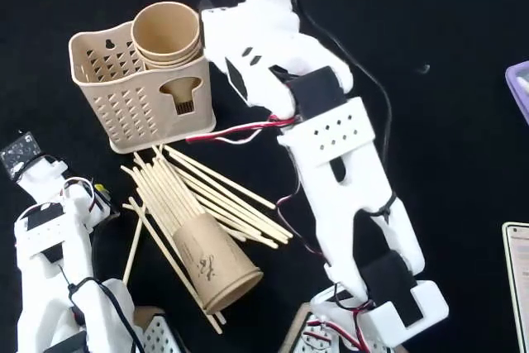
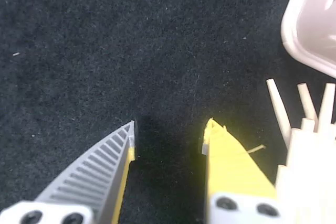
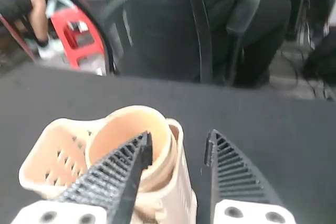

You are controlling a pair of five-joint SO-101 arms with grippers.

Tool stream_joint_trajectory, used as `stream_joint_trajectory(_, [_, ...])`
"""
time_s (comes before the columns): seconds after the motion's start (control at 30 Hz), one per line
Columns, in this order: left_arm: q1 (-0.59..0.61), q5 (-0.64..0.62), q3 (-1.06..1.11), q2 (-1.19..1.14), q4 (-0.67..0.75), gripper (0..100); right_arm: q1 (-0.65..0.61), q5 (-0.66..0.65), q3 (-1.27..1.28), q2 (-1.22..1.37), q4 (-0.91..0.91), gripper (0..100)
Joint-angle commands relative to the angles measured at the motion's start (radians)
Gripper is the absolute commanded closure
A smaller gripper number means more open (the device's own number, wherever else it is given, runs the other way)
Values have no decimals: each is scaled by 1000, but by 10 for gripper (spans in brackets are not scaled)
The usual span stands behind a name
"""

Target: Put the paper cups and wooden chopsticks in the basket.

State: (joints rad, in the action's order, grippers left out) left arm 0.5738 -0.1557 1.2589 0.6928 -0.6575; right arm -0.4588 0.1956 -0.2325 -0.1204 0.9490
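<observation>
A beige slotted basket [image 1: 124, 97] stands at the back left and holds stacked paper cups [image 1: 165, 31]. In front of it several wooden chopsticks [image 1: 198, 192] lie in a loose pile on the black cloth. Another paper cup [image 1: 216, 264] lies on its side across them. My right arm [image 1: 331, 146] stretches up to the basket. My right gripper [image 3: 178, 140] is open just above the basket [image 3: 47, 156], one fingertip over the rim of the stacked cups [image 3: 128, 135]. My left gripper [image 2: 169, 129] is open and empty, low over bare cloth, with chopstick ends [image 2: 299, 114] beside it.
A pale basket corner [image 2: 315, 24] shows beyond my left gripper. My left arm [image 1: 50, 229] sits at the front left. A purple object [image 1: 519, 80] and a white card [image 1: 517, 279] lie at the right edge. Red and white cables [image 1: 240, 131] hang near the basket.
</observation>
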Motion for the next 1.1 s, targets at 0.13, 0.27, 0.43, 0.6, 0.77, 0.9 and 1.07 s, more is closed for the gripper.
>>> stream_joint_trajectory(0.13, [-10,3,-15,23,14,784,-15,-23,-51,-68,419,819])
stream_joint_trajectory(0.27, [-10,3,-15,23,12,784,-80,-192,76,-168,474,819])
stream_joint_trajectory(0.43, [-10,3,-15,23,12,784,-117,-311,446,-444,423,819])
stream_joint_trajectory(0.6, [-10,3,-15,23,14,784,-170,-508,874,-812,400,815])
stream_joint_trajectory(0.77, [-10,3,-15,23,14,784,-241,-647,1193,-1090,474,815])
stream_joint_trajectory(0.9, [-10,3,-15,23,14,784,-253,-694,1290,-1214,476,815])
stream_joint_trajectory(1.07, [-10,3,-15,23,15,784,-322,-695,1314,-1228,477,814])
